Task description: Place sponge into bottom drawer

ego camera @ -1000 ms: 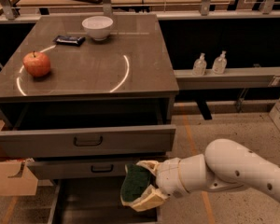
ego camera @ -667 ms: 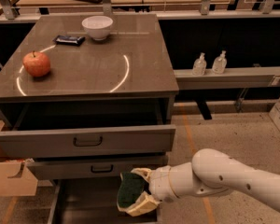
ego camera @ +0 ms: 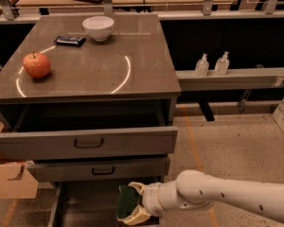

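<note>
Under the bench (ego camera: 146, 74), the bottom drawer (ego camera: 85, 200) is pulled out, its dark inside open to view between thin grey side walls. The hand (ego camera: 129, 203) is at the front of the bench, low down, over the right part of that drawer's opening. It is clamped on the sponge (ego camera: 127, 198), with one pale finger at the sponge's upper end and the other at its lower end. The sponge stands on edge in this grip, its dark green face turned out and to the left, with pale yellow foam showing at the lower edge. Whether it touches the drawer floor cannot be told. The white arm (ego camera: 217, 200) reaches in from the right of the bench, near the floor. Above the bottom drawer, the middle drawer (ego camera: 142, 167) is out a little and the top drawer (ego camera: 132, 141) is out further, each with a dark handle. On the bench top, a red apple (ego camera: 36, 64) sits at the left side. A white bowl (ego camera: 98, 27) stands near the back edge, and a flat dark packet (ego camera: 70, 40) lies just left of the bowl. On a lower shelf to the right of the bench stand two small clear bottles (ego camera: 202, 65). A cardboard box (ego camera: 9, 181) sits on the floor at the bench's left.
</note>
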You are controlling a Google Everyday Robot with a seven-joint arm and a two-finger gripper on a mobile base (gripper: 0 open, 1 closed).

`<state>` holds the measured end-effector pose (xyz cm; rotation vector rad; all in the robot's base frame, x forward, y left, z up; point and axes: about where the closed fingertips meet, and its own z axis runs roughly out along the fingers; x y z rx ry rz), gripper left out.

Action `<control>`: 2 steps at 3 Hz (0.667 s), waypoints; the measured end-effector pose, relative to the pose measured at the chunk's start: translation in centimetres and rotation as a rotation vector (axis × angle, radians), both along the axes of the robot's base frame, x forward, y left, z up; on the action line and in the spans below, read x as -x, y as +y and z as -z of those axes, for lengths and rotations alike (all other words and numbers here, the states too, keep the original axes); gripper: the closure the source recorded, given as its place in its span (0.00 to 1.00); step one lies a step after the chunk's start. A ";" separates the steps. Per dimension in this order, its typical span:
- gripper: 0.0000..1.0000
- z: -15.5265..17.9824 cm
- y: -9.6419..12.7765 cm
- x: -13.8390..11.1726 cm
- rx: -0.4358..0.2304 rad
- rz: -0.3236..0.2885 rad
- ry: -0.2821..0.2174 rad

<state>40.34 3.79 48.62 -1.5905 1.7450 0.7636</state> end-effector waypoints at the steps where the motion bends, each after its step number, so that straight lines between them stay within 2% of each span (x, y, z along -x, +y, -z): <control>1: 1.00 -0.6 0.0 0.0 -0.005 0.005 -0.001; 2: 1.00 0.9 0.4 -0.8 -0.011 0.010 -0.024</control>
